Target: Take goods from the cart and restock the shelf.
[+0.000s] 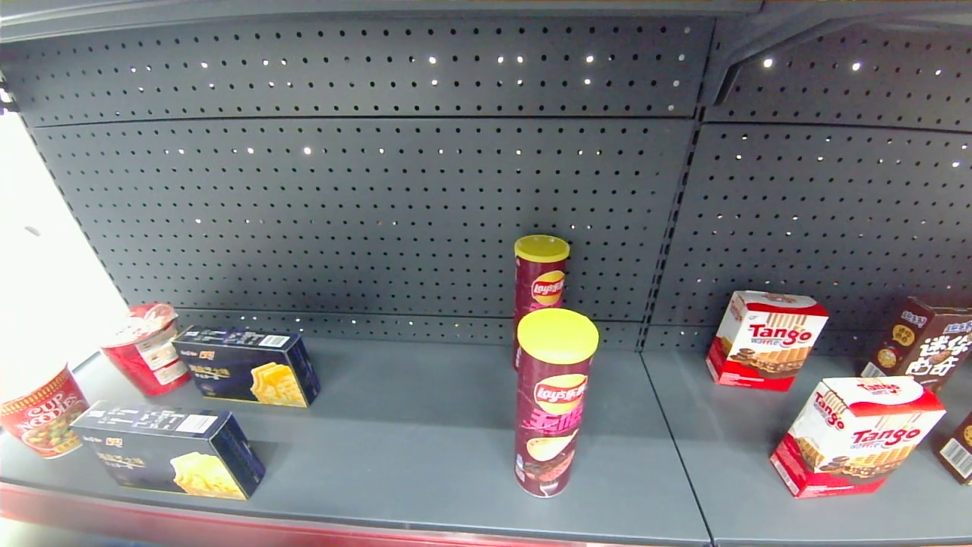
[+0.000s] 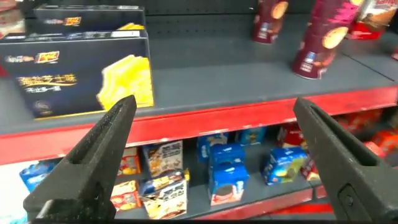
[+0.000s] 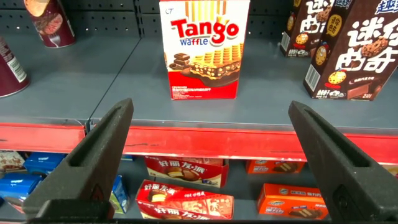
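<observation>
On the grey shelf board (image 1: 410,441) two maroon chip cans with yellow lids stand upright, one in front (image 1: 553,403) and one behind (image 1: 541,281). My left gripper (image 2: 214,104) is open and holds nothing; it hangs just outside the shelf's red front edge (image 2: 236,115), facing a dark blue box (image 2: 74,74) and the cans (image 2: 320,37). My right gripper (image 3: 211,107) is likewise open with nothing in it. It sits before the red edge (image 3: 249,137), opposite a red-and-white wafer box (image 3: 204,50).
Two dark blue boxes (image 1: 175,452) (image 1: 250,366) and two cup noodles (image 1: 42,410) (image 1: 144,348) stand at the left. Wafer boxes (image 1: 763,340) (image 1: 858,437) and brown cookie boxes (image 1: 923,342) stand at the right. Bare board lies between the blue boxes and the cans. Packed goods (image 2: 224,174) (image 3: 186,199) fill the lower shelf.
</observation>
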{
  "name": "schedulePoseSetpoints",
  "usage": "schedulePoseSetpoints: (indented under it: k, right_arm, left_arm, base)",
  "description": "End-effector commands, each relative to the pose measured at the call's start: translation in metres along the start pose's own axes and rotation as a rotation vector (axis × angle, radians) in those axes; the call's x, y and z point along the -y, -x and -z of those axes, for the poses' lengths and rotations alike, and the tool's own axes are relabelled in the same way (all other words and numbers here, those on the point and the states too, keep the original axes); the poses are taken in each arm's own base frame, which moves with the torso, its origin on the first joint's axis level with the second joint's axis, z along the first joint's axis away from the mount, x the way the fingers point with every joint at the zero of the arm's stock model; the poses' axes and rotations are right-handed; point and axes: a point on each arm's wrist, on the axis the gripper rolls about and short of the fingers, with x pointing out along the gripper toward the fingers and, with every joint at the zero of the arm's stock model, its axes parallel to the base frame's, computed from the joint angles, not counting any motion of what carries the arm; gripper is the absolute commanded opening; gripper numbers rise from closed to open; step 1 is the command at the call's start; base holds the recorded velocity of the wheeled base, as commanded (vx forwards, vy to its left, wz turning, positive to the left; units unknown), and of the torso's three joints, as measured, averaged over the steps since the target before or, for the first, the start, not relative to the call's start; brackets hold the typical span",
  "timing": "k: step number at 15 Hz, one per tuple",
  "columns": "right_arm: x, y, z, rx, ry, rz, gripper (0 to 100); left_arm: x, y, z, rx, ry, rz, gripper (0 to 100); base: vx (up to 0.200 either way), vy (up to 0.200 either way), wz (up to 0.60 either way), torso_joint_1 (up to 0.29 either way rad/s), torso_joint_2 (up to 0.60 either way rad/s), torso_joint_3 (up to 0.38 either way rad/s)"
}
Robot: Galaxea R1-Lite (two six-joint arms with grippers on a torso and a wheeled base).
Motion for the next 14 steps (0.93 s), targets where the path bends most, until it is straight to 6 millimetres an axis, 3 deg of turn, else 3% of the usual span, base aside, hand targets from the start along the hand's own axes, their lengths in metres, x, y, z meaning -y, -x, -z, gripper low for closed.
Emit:
schedulePoseSetpoints:
  k: [1,7,9,14]
  right_arm:
    - [0.0000,0.0000,0.0000,0.000,0.001,-0.002,100]
    - [0.0000,0.0000,0.0000,0.000,0.001,-0.002,100]
    - [0.0000,0.0000,0.0000,0.000,0.001,-0.002,100]
    - [0.0000,0.0000,0.0001,-0.002,0.001,-0.002,100]
  left_arm:
    - [-0.0005,0.0002,-0.0004,-0.001,0.005,0.015,100]
    - [-0.0052,0.0004,-0.0004,0.026,0.061,-0.193,100]
    - [-0.0051,0.0003,-0.0003,0.022,0.011,-0.191,100]
    - [-0.0028,-0.0009,0.0025,-0.006,-0.119,0.072,100]
  base:
    - [0.000,0.000,0.00,0.000,0.00,0.000]
    - [0.000,0.000,0.00,0.000,0.00,0.000]
    - [0.000,0.000,0.00,0.000,0.00,0.000]
    - [0.000,0.000,0.00,0.000,0.00,0.000]
